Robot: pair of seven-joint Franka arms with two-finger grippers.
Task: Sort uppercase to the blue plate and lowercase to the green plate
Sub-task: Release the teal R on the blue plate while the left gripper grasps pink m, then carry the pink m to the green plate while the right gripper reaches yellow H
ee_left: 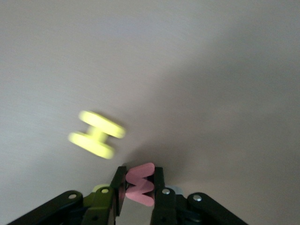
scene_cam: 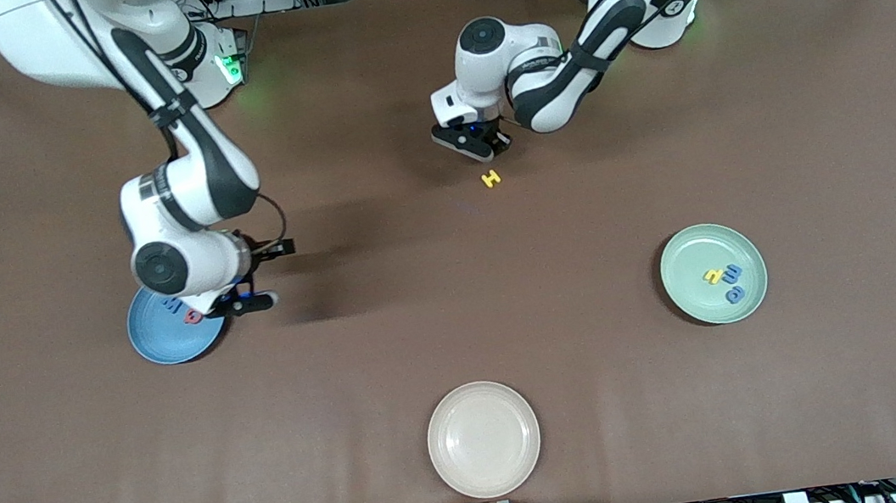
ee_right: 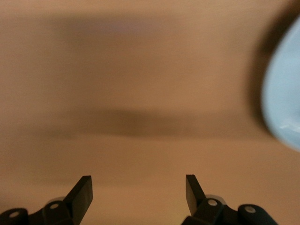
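Cream plate (scene_cam: 484,439) nearest camera. Left gripper (ee_left: 139,187) clamped on pink w (ee_left: 140,183) above table beside yellow H (scene_cam: 491,179). Right gripper (ee_right: 138,193) spread wide beside blue plate (scene_cam: 160,342). Green plate (scene_cam: 692,256) holding three letters.

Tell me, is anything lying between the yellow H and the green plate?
No. In the front view, only bare brown table lies between the yellow H and the green plate.
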